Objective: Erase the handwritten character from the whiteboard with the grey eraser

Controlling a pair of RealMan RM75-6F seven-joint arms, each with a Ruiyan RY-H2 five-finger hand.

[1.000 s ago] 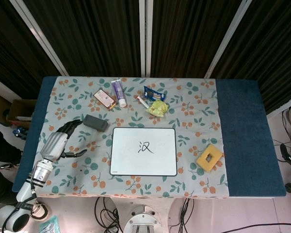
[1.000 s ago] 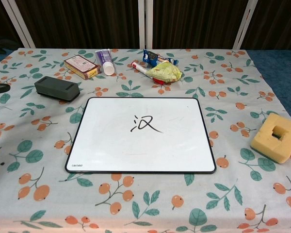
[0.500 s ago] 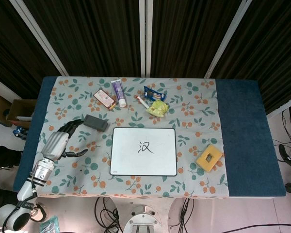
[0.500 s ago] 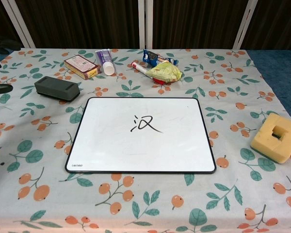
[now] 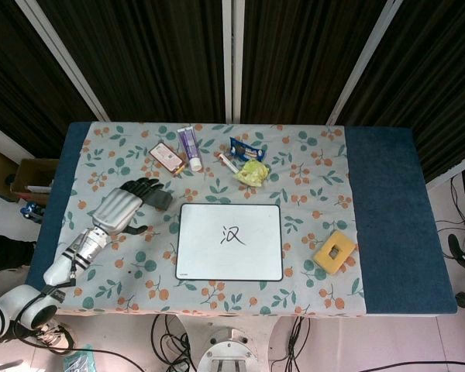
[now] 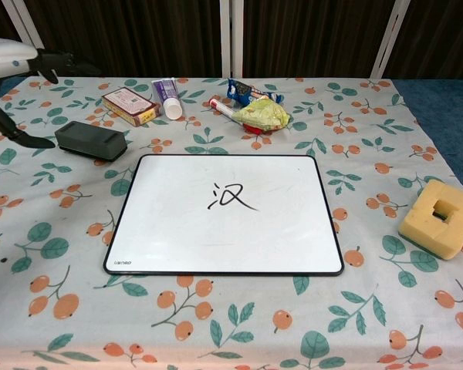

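The left hand (image 5: 122, 208) hovers with fingers spread, holding nothing, just over the grey eraser (image 6: 91, 140) left of the whiteboard (image 6: 224, 216), likely poised to grasp it.

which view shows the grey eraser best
The chest view: the eraser lies fully exposed and close, beside the whiteboard. In the head view it is small and the left hand covers much of it, leaving only one end showing.

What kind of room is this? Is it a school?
Probably a robot test lab, not a school: dark curtains hang behind the table, loose cables lie on the floor, and a robot hand reaches over the flowery cloth.
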